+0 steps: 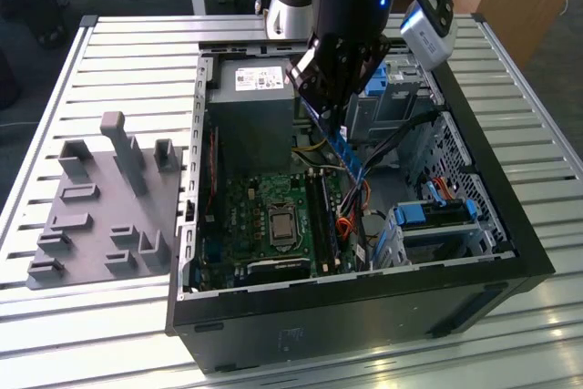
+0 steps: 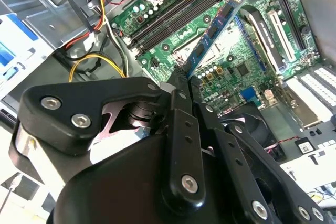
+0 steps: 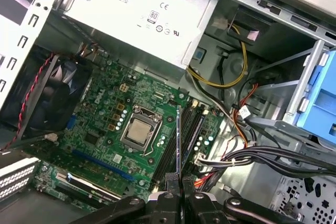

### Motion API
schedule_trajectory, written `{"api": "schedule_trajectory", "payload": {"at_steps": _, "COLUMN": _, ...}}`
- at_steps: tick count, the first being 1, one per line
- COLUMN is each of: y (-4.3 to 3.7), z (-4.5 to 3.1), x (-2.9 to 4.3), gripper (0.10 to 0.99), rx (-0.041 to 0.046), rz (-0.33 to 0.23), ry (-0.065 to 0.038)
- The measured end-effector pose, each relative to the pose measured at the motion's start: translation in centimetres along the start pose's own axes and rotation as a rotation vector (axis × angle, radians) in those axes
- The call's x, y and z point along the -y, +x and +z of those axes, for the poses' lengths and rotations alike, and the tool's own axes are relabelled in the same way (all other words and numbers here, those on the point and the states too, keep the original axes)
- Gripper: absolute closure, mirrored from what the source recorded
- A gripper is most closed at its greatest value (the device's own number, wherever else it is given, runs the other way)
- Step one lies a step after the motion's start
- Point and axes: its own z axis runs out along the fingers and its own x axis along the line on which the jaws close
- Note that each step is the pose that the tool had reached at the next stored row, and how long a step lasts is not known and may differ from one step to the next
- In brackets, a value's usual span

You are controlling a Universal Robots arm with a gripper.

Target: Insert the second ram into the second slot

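Gripper [image 1: 330, 117] in the exterior view hangs over the open computer case [image 1: 346, 325], clamped shut on the blue ram stick [image 1: 350, 157], which slants above the motherboard [image 1: 241, 211]. In the second wrist view you see the fingers [image 2: 178, 114] pinching one end of the ram stick [image 2: 215, 24]. In the first wrist view the ram stick [image 3: 179, 140] shows edge-on over the black slots [image 3: 191, 128].

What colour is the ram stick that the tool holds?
The second ram is blue; this shows best in the second wrist view.
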Motion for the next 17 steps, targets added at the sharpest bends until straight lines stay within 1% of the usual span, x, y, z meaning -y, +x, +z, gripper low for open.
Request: {"api": "schedule_trajectory", "payload": {"at_steps": 17, "y": 0.0, "z": 0.01, "x": 0.0, "gripper": 0.949, "rx": 0.002, "rz": 0.053, "ry": 0.001}}
